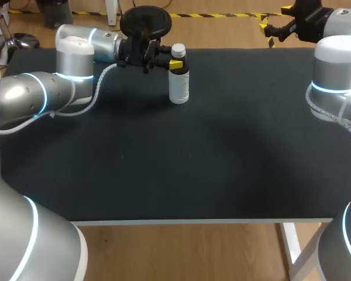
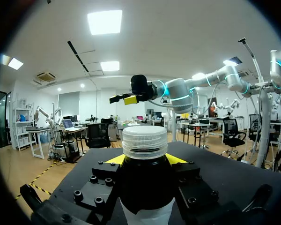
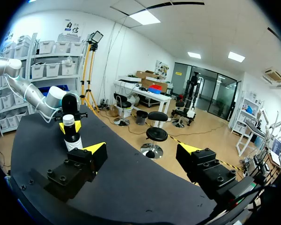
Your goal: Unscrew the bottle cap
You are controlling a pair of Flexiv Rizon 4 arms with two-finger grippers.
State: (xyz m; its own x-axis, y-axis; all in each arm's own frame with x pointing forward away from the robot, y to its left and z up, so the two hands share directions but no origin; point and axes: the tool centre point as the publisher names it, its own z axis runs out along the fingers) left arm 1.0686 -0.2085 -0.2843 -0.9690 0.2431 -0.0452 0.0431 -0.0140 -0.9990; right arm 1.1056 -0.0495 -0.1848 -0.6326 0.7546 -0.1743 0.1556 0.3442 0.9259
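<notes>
Dark plastic bottle [image 1: 179,85]: upright near your black desk's [image 1: 164,164] far edge, with its clear ribbed cap [image 1: 178,50] on.
Left gripper [image 1: 172,63]: clamped on the bottle's neck.
Right gripper [image 3: 140,150]: wide — holding nothing.

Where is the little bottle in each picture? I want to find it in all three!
Head view: the bottle stands near the table's far edge, with the left gripper shut on it just under the cap.
Left wrist view: the bottle fills the space between that gripper's yellow fingers.
Right wrist view: the bottle is small, far ahead of the open right gripper.
Shared landmark: its white cap.
</notes>
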